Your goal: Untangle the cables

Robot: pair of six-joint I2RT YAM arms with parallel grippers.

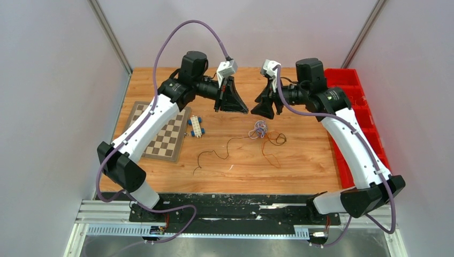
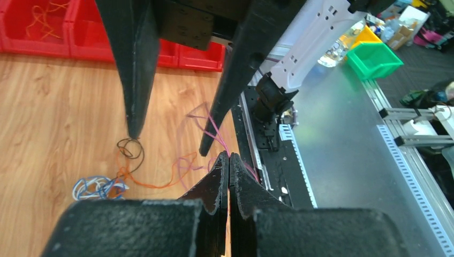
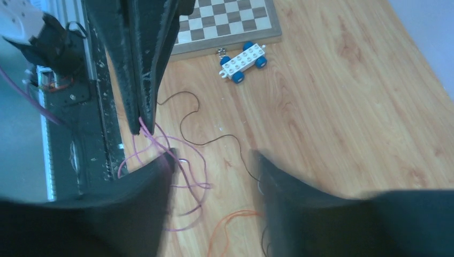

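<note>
Only wrist views show left fingers (image 2: 220,179) clenched on a pink strand (image 2: 214,127), right fingers (image 3: 300,209) released. Cables (image 1: 260,130) beneath run left-right.

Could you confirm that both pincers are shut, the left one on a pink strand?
Not quite: the right pincer stands open, as the right wrist view shows; the left pincer is indeed shut on the pink strand.

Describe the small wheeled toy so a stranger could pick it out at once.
On the wooden table, find the chessboard at the left of the top view. Just off its right edge sits a white studded brick on blue wheels: the only solid toy, while the cables further right are thin loose strands.
</note>
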